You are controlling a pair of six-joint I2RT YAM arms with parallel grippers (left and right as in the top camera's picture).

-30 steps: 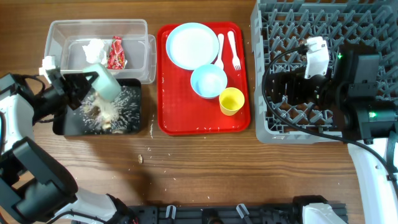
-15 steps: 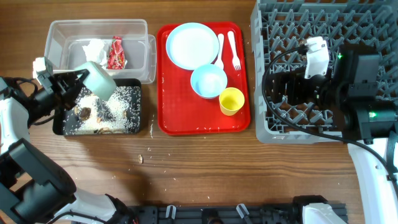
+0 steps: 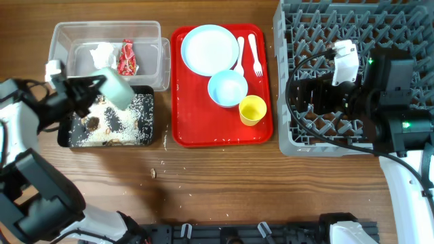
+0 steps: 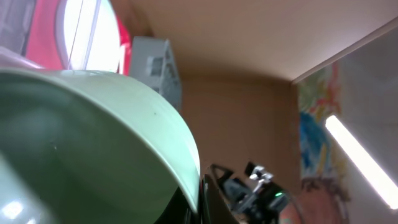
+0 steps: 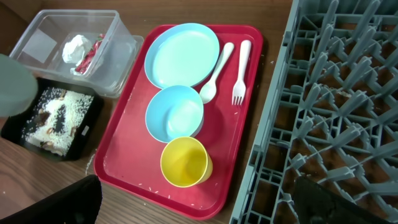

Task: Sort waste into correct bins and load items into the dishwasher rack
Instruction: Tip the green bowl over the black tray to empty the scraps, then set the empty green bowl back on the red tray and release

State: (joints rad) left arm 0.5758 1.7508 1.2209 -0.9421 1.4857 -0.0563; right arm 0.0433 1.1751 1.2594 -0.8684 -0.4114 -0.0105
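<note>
Pale green bowl [image 3: 113, 88] clamped tilted in left gripper [image 3: 93, 90] over black tray [image 3: 63, 139], right gripper [image 3: 295, 96] splayed wide above grey rack [image 3: 305, 27]

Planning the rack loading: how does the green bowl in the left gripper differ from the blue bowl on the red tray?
The green bowl is pale green; the blue bowl is pale blue. The green bowl is tipped, held by the left gripper above the black tray; the blue bowl sits upright on the red tray. Both are round.

Overhead top-down, wrists close; shared red tray [image 3: 196, 122]
</note>
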